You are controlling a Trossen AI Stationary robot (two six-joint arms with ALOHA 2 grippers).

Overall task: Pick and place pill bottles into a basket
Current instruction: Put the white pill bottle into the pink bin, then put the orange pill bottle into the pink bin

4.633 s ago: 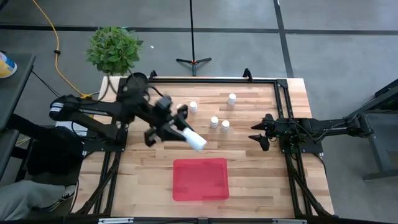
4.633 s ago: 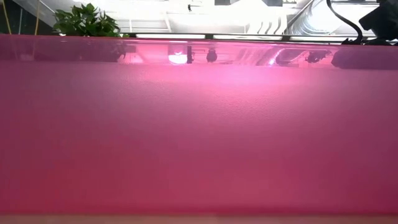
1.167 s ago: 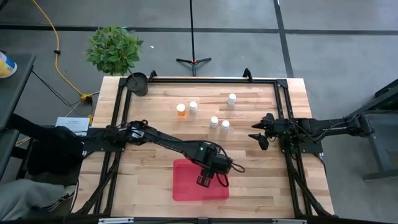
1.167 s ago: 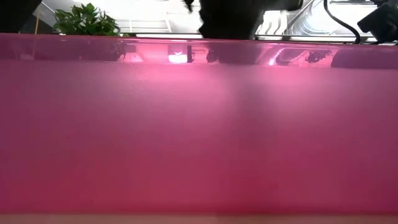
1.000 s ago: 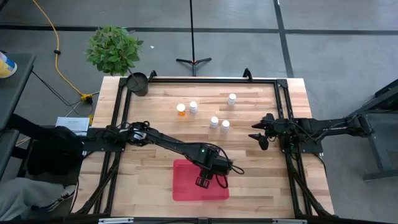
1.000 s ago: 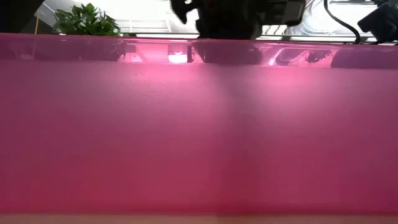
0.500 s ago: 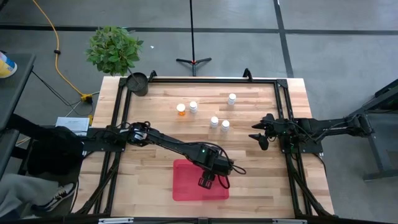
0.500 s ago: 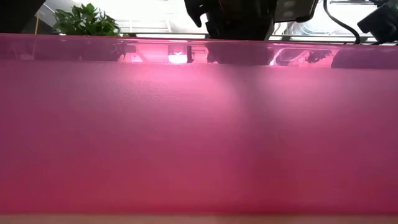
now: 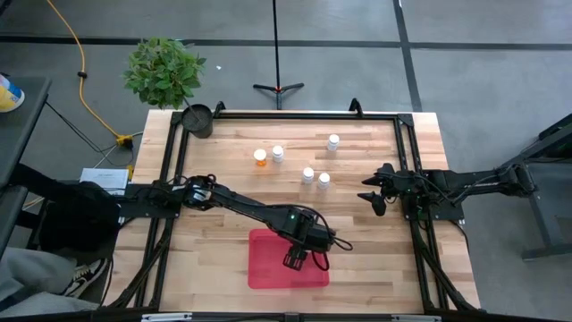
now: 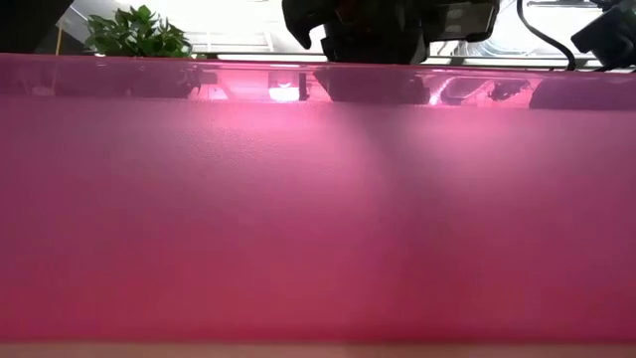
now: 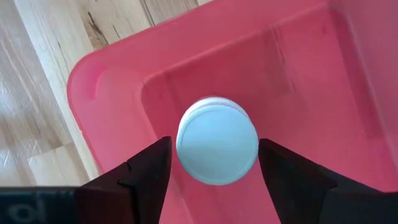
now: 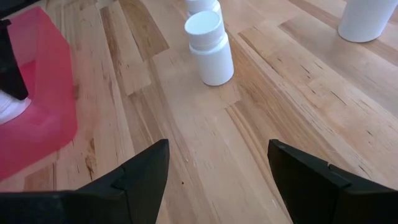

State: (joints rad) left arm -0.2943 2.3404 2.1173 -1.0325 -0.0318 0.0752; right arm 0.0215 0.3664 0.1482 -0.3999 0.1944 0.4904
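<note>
White round cap of a pill bottle [image 11: 217, 149] upright in the red basket [image 11: 112, 118]; left hand [image 11: 214, 168] fingers apart beside it

Grey floor [image 9: 465, 80], potted plant [image 9: 164, 70], wooden table [image 9: 357, 224]

Two dark, slender jointed arms are seen, the left arm [image 9: 241, 206] marked by a small green light near its wrist and trailed by a looped black cable. Each gripper is formed of two black angular fingers [image 12: 140, 180].
</note>
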